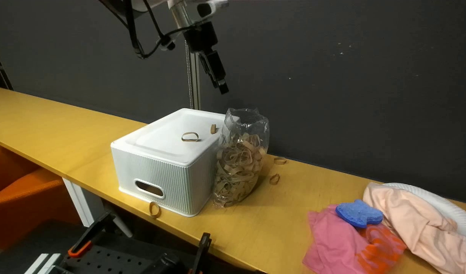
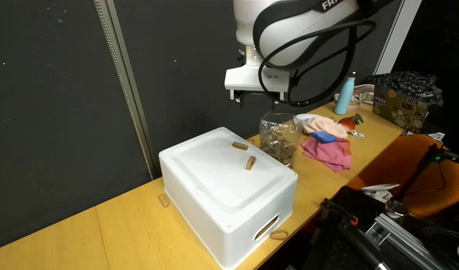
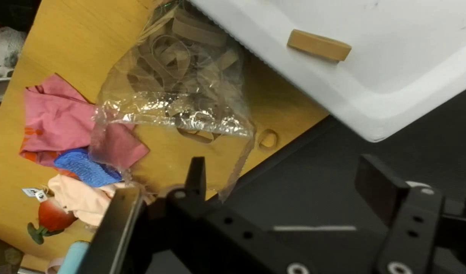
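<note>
1. Dark grey panels [image 2: 195, 67] back the wooden bench [image 1: 286, 201], which carries a ribbed white bin [image 1: 172, 173], seemingly upturned.
2. Right beside the bin, a clear plastic bag [image 1: 246, 121] stands mouth up, partly filled with wide tan rubber bands [image 1: 238, 160]; two loose bands [image 3: 318, 45] lie on the bin's top, others on the bench.
3. Above the bag hangs the claw [image 3: 287, 178], fingers spread wide, nothing between them.
4. Judged by looks, each band is light, soft, springy, more grippy than slick, hardly fragile: pinch across its flattened loop.
5. The bag's thin, slippery film probably crumples and tears easily, its weight low down; best hold: a firm pinch on its upper rim.
</note>
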### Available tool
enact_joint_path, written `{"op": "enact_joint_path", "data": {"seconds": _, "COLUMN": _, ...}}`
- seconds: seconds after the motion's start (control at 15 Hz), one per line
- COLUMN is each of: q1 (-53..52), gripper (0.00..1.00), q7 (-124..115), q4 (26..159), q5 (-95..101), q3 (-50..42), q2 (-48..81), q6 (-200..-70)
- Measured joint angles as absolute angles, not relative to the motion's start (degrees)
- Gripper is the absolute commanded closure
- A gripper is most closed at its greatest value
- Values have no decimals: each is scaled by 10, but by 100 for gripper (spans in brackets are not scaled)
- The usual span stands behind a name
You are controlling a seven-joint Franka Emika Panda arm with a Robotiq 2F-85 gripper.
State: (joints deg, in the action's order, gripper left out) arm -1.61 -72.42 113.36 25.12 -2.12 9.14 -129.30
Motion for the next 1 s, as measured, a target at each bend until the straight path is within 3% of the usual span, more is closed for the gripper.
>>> {"op": "enact_joint_path", "data": {"seconds": 1.0, "q1": -58, "gripper": 0, "q7": -667, "q4": 1032, "q5": 207, "q3": -22, "q2": 259, "q6": -1295}}
